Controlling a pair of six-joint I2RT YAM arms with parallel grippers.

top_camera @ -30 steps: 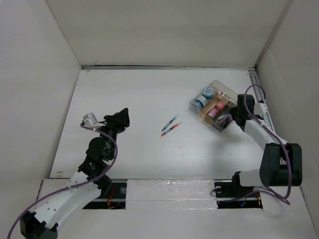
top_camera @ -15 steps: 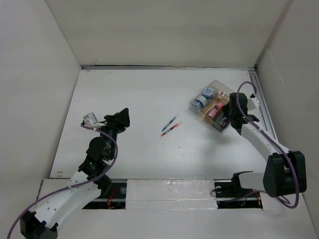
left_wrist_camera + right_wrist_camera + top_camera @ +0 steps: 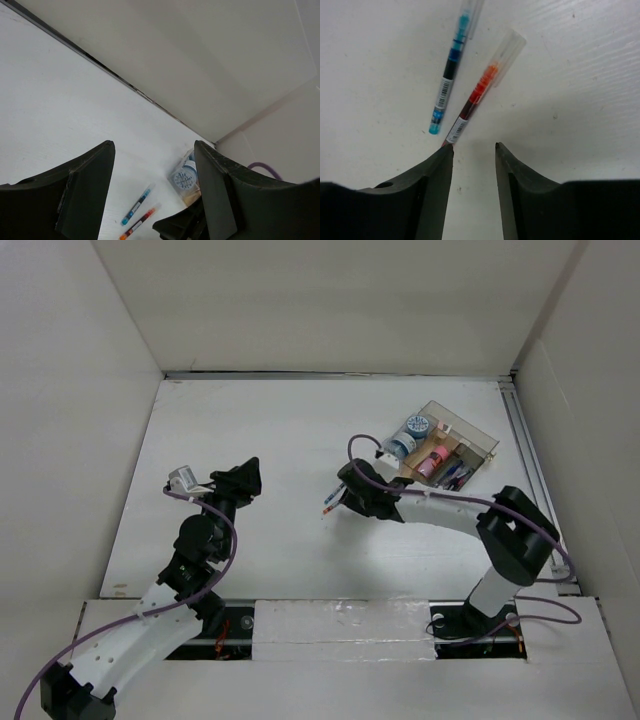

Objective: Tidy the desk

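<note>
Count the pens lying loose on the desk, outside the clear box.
2. The blue pen and the red pen lie side by side on the desk, just ahead of the right tool. No others show.

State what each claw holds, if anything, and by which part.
Nothing is held. The right claw is open and empty, poised near the end of the red pen; the left claw is open and empty too.

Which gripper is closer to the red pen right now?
Right. The right gripper is at the red pen's end; the left gripper sits far off to its left.
</note>
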